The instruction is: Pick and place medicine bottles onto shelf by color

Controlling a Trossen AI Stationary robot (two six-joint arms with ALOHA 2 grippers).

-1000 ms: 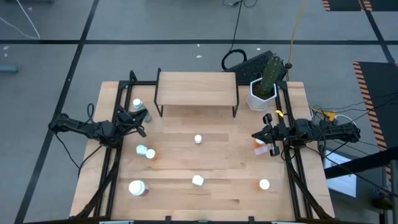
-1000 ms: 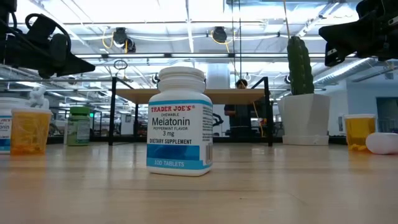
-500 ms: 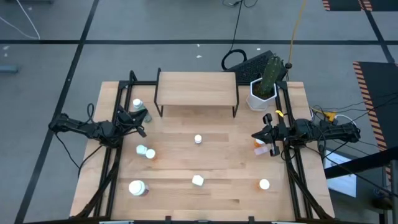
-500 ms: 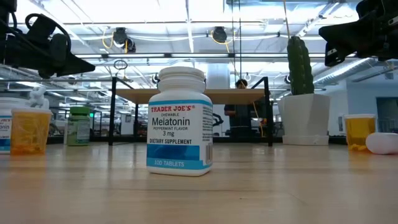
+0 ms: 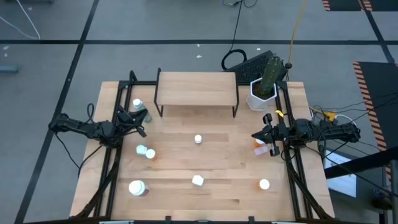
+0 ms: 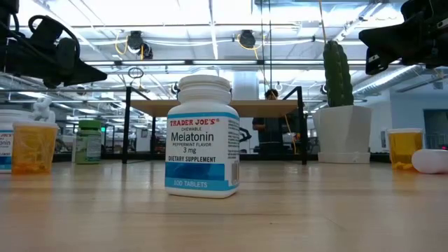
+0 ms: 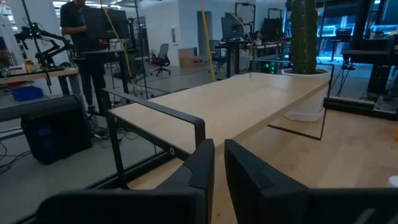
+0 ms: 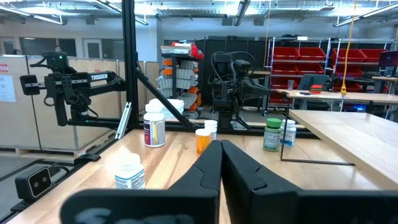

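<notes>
The shelf (image 5: 196, 87) stands on thin black legs at the table's far middle, with nothing on its board. Several medicine bottles stand scattered on the tabletop. Among them are a blue-labelled white one (image 6: 203, 136), an orange one (image 6: 31, 147) and a green-capped one (image 5: 144, 115). Another orange bottle (image 5: 260, 144) stands by a pale one lying on its side (image 5: 267, 150). My left gripper (image 5: 140, 122) hovers slightly open above the table's left side, beside the green-capped bottle. My right gripper (image 5: 257, 135) hovers shut over the right side, above the orange bottle.
A white hexagonal pot with a cactus (image 5: 263, 87) stands right of the shelf at the far right corner. Black frame rails (image 5: 112, 155) run along both table sides. Bare wood lies between the shelf and the bottles in the middle. A person (image 7: 84, 43) stands beyond the table.
</notes>
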